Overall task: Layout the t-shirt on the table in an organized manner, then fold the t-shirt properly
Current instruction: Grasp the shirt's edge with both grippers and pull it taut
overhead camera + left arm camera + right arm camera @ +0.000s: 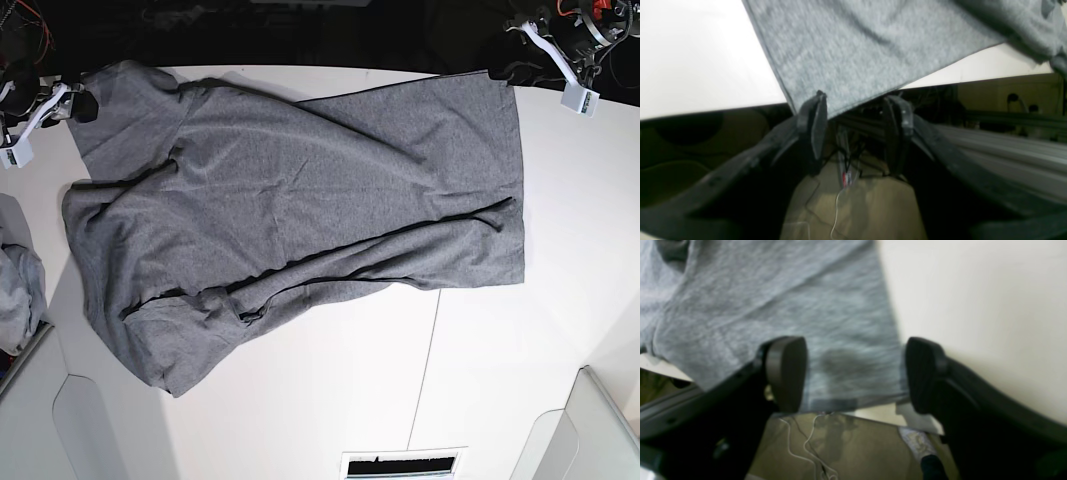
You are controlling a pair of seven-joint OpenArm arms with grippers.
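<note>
A: Item, shirt (300, 200)?
B: Spread, creased, across upper left and centre of table (500, 360).
A: Left gripper (857, 110)?
B: Jaws apart at shirt's corner, top right.
A: Right gripper (853, 373)?
B: Jaws apart, upper left, straddling an edge; nothing pinched.

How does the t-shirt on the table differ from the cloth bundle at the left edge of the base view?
The t-shirt is a darker heather grey; the cloth bundle is paler. The t-shirt is far larger, covering much of the table, while the cloth bundle is small and partly cut off by the frame. The t-shirt is spread out with a few creases; the cloth bundle is crumpled in a heap. Both are grey fabric.
</note>
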